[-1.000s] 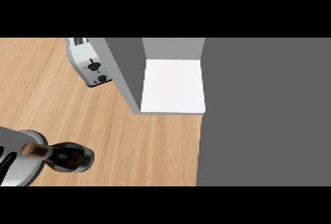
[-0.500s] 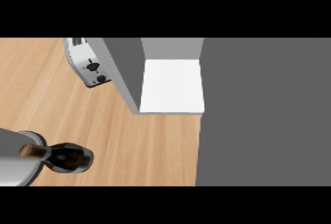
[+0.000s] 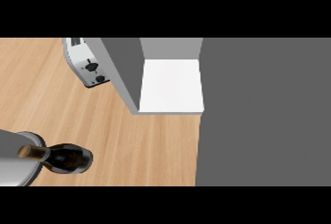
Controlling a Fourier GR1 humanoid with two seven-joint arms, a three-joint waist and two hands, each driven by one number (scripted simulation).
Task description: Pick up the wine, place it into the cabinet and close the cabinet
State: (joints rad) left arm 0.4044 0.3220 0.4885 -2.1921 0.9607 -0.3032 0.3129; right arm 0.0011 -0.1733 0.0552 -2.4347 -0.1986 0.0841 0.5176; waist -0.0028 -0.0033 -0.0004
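Hand: neither in view, state unknown. Wine [image 3: 65, 158] unmoved at 8 o'clock; cabinet [image 3: 171, 85] open. Pickup still pending.

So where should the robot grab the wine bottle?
Probably round the dark body of the wine bottle, from the side. It stands upright with its cork pointing up at the camera, so its round sides are the easiest part for a hand to wrap.

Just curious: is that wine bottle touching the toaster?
Apart. The head view shows bare wooden counter between the wine bottle and the toaster.
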